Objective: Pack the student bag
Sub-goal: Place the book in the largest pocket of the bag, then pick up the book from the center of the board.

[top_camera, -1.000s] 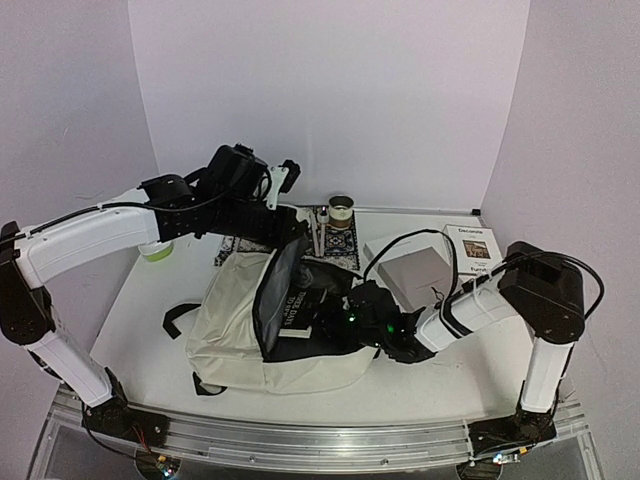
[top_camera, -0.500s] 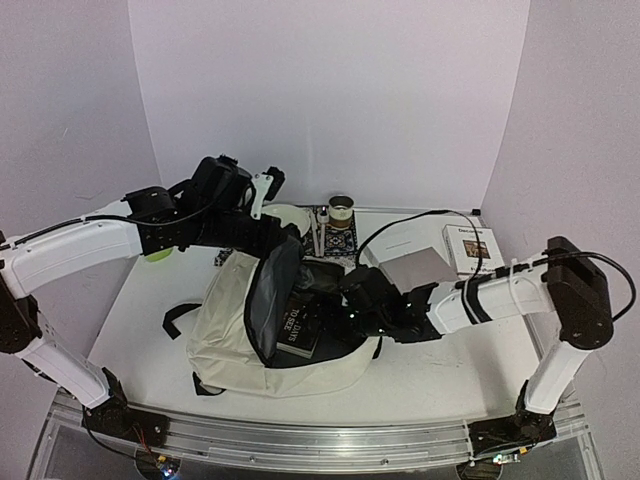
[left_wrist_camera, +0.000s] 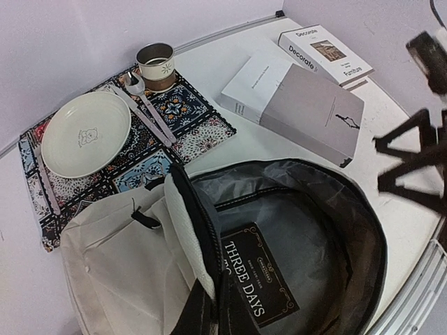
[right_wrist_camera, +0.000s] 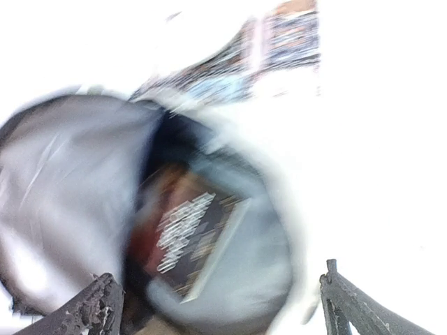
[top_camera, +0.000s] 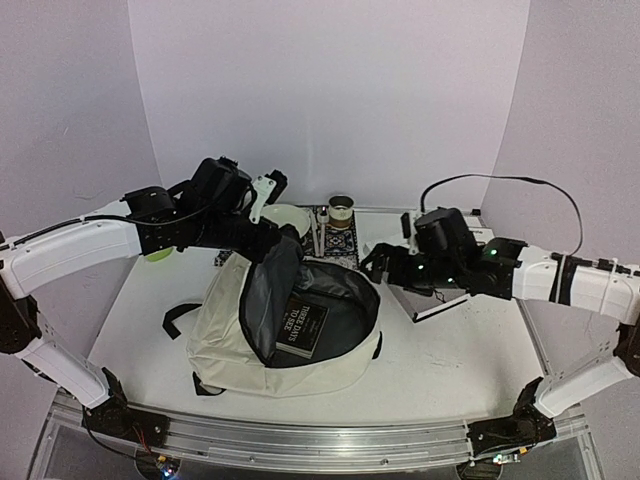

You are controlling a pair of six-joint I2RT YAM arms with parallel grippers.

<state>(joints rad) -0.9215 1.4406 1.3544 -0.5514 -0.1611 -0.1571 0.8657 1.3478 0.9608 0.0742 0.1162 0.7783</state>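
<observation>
The student bag (top_camera: 235,340) lies in the middle of the table, mouth open, grey lining showing. My left gripper (top_camera: 278,236) is shut on the raised flap and holds it up. A black book titled "Three Days to See" (top_camera: 303,326) lies inside the bag (left_wrist_camera: 105,272), and the left wrist view shows it as the black book (left_wrist_camera: 262,283). My right gripper (top_camera: 375,262) hangs open and empty above the bag's right rim. The right wrist view is blurred: wide-apart fingers (right_wrist_camera: 98,307) frame the black book (right_wrist_camera: 188,237) in the bag (right_wrist_camera: 56,181) below.
Behind the bag a patterned placemat (left_wrist_camera: 188,115) carries a cream plate (left_wrist_camera: 85,132), a cup (left_wrist_camera: 155,64) and a spoon (left_wrist_camera: 143,101). A grey book (left_wrist_camera: 314,112) and a white "Decorate" book (left_wrist_camera: 325,52) lie to the right. A green object (top_camera: 157,252) sits far left.
My right gripper let go of the black book inside the bag, opened wide and drew back up and to the right. The left gripper kept holding the flap.
</observation>
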